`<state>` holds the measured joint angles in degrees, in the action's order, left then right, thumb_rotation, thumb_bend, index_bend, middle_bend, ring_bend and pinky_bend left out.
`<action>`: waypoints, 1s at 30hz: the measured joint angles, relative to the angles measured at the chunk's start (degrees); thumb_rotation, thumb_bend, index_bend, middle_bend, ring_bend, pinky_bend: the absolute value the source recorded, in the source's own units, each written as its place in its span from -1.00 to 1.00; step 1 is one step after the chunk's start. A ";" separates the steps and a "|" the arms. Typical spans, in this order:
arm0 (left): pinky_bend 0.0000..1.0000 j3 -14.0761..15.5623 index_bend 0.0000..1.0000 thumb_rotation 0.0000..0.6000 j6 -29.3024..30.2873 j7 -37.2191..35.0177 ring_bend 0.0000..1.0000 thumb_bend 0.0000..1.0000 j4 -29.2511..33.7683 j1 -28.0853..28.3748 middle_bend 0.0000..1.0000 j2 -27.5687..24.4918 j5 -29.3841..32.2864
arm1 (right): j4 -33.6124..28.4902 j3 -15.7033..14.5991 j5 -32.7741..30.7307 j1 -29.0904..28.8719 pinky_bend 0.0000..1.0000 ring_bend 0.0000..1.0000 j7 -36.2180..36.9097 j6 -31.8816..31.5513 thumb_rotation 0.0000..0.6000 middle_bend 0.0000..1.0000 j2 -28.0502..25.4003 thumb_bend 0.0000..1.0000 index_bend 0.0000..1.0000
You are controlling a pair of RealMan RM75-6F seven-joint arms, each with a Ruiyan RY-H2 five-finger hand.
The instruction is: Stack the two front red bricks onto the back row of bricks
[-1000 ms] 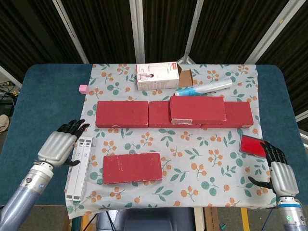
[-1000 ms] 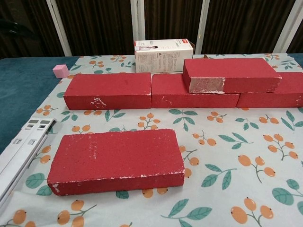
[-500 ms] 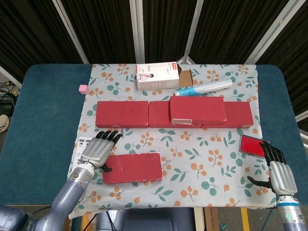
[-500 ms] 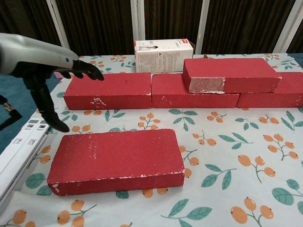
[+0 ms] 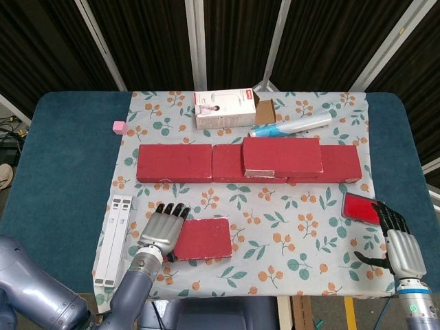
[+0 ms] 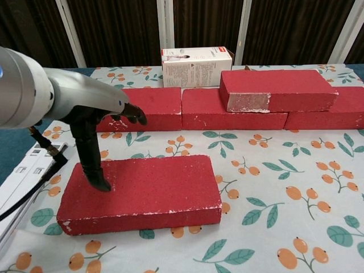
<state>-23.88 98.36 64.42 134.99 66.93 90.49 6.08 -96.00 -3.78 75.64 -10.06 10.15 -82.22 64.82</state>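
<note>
The front red brick lies flat on the floral cloth. My left hand hovers over its left end, fingers spread and pointing toward the back, thumb tip above the brick's top; it holds nothing. The back row runs from the left brick to the right brick. One more red brick lies stacked on the row's middle and right bricks. My right hand hovers open near the table's right front edge.
A white carton, a small brown box and a blue-and-white tube lie behind the row. A pink cube sits at the back left. White strips lie left of my left hand; a red flat card lies by my right hand.
My left hand has swung right from beside the white strips to above the front brick's left end, thumb now above its top. The right hand and the bricks have not moved.
</note>
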 measured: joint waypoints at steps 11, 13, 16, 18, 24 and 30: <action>-0.94 1.48 -1.00 1.00 8.96 1.05 -1.00 -1.00 0.00 3.98 -1.00 6.88 0.58 | 0.19 0.94 0.97 0.66 -1.00 -1.00 1.02 1.20 1.00 -1.00 -0.31 -0.69 -1.00; -0.94 2.71 -1.00 1.00 9.70 0.88 -1.00 -1.00 0.00 4.01 -1.00 7.43 -0.77 | 0.23 1.15 1.13 0.85 -1.00 -1.00 1.23 1.27 1.00 -1.00 -0.37 -0.70 -1.00; -0.94 4.27 -1.00 1.00 10.24 -0.38 -1.00 -1.00 0.00 3.36 -1.00 8.22 -2.55 | 0.25 1.37 1.42 1.06 -1.00 -1.00 1.42 1.29 1.00 -1.00 -0.43 -0.69 -1.00; -0.94 5.01 -1.00 1.00 10.39 -1.04 -1.00 -1.00 0.00 2.88 -1.00 8.47 -3.37 | 0.27 1.49 1.59 1.16 -1.00 -1.00 1.61 1.50 1.00 -1.00 -0.46 -0.70 -1.00; -0.94 7.96 -1.00 1.00 10.28 -2.44 -1.00 -1.00 -0.70 1.02 -1.00 8.89 -6.82 | 0.54 1.94 1.75 1.27 -1.00 -1.00 1.59 2.37 1.00 -1.00 -0.36 -0.70 -1.00; -0.94 9.62 -1.00 1.00 9.43 -2.44 -1.00 -1.00 -2.72 0.18 -1.00 9.09 -9.03 | 0.70 2.44 1.86 1.38 -1.00 -1.00 1.27 3.00 1.00 -1.00 -0.12 -0.69 -1.00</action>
<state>-14.26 107.80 61.98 132.27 67.10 99.58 -2.95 -95.29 -1.34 77.51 -8.67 11.43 -79.22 64.70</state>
